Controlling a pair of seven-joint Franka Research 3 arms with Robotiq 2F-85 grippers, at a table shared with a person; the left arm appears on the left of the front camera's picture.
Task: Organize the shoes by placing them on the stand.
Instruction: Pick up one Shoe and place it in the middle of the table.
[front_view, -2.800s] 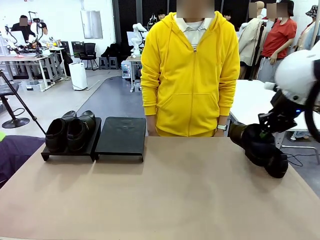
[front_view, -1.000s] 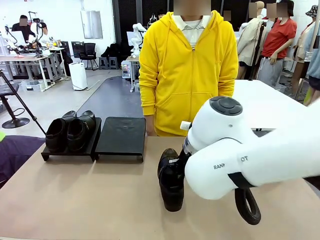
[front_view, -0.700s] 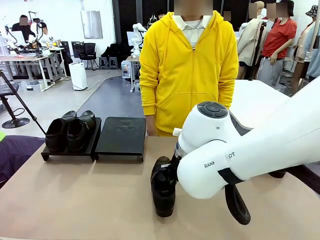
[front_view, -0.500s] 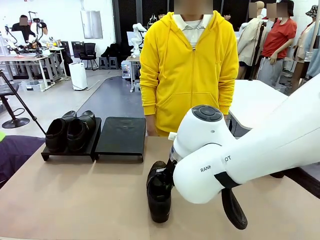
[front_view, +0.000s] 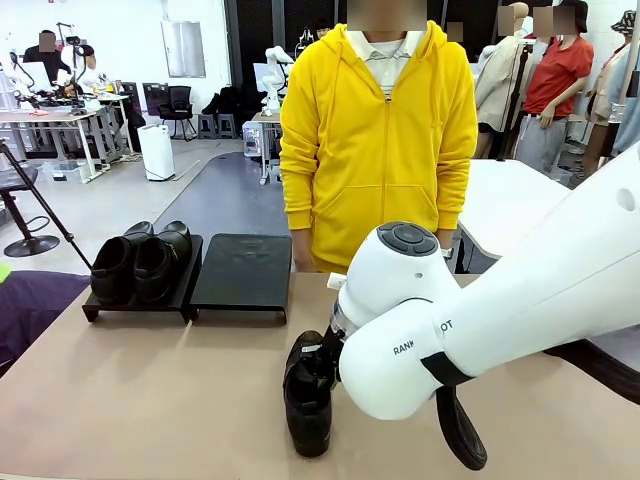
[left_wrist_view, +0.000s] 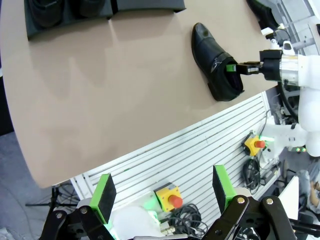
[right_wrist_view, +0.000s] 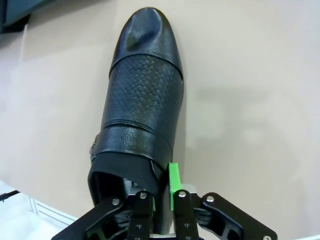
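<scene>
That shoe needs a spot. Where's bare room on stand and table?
On the stand, the right panel is bare; the left panel holds two shoes. The table is open between it and the gripped shoe. Clear around the right pincer.

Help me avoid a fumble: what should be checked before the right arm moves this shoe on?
1. Right gripper pinches the shoe at its heel collar: ok.
2. Stand has one bare panel for it: ok.
3. Two shoes sit on the other panel, out of the way: ok.
4. Left gripper open, well away from the shoe: ok.
5. Person, hands clear of the stand: ok.
</scene>
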